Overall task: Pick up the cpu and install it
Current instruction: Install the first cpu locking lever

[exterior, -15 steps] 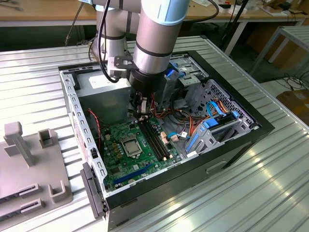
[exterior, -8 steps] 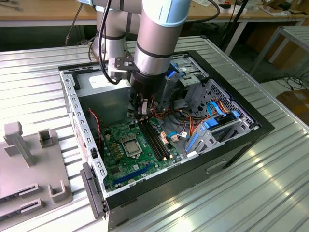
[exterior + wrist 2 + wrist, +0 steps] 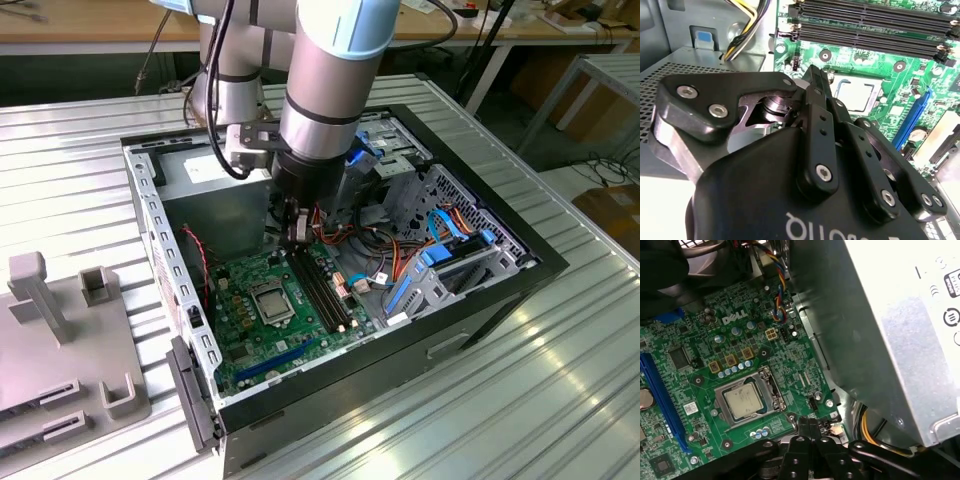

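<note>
One cpu (image 3: 742,402) lies flat in its socket on the green motherboard (image 3: 700,345), its grey top showing in both wrist views (image 3: 856,93). The single gripper (image 3: 297,235) hangs inside the open computer case (image 3: 150,215), above the board's far edge and near the four black memory slots (image 3: 322,290). Its two fingers (image 3: 816,92) are pressed together with nothing between them. One long blue slot (image 3: 657,392) runs beside the socket. The case sits on a ribbed metal worktop (image 3: 560,380).

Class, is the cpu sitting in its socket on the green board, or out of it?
In. The cpu lies flat inside the socket frame in both wrist views; the gripper holds nothing.
</note>
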You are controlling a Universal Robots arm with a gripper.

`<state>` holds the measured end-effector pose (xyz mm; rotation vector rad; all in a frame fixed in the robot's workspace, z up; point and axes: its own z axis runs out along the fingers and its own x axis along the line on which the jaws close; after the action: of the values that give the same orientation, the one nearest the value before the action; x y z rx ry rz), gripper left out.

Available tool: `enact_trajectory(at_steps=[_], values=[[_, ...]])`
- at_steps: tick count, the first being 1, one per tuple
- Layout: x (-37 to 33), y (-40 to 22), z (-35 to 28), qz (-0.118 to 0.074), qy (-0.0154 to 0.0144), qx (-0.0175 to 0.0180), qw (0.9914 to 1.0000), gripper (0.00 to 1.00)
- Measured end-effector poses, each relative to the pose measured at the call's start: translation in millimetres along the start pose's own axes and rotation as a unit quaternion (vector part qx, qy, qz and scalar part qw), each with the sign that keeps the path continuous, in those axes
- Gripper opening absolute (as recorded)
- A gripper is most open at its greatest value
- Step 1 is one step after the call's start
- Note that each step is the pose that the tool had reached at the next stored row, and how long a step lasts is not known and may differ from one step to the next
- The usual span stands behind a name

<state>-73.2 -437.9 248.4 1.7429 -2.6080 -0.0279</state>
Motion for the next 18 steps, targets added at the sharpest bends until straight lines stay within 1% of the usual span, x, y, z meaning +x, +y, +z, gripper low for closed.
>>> enact_trajectory(at_steps=[5, 9, 11, 13, 14, 18], values=[[2.0, -0.9, 0.1, 0.0, 0.0003, 0.0001, 1.0, 0.11], [2.3, -0.8, -0.6, -0.001, 0.0004, 0.0003, 1.0, 0.11], [2.5, -0.3, -0.9, -0.008, 0.0004, 0.0005, 0.99997, 0.11], [2.6, -0.1, -2.0, -0.021, 0.0005, 0.0008, 0.99978, 0.11], [2.7, 0.3, -2.2, -0.024, 0.0005, 0.0009, 0.9997, 0.11], [2.8, 0.3, -2.4, -0.027, 0.0007, 0.0009, 0.99965, 0.11]])
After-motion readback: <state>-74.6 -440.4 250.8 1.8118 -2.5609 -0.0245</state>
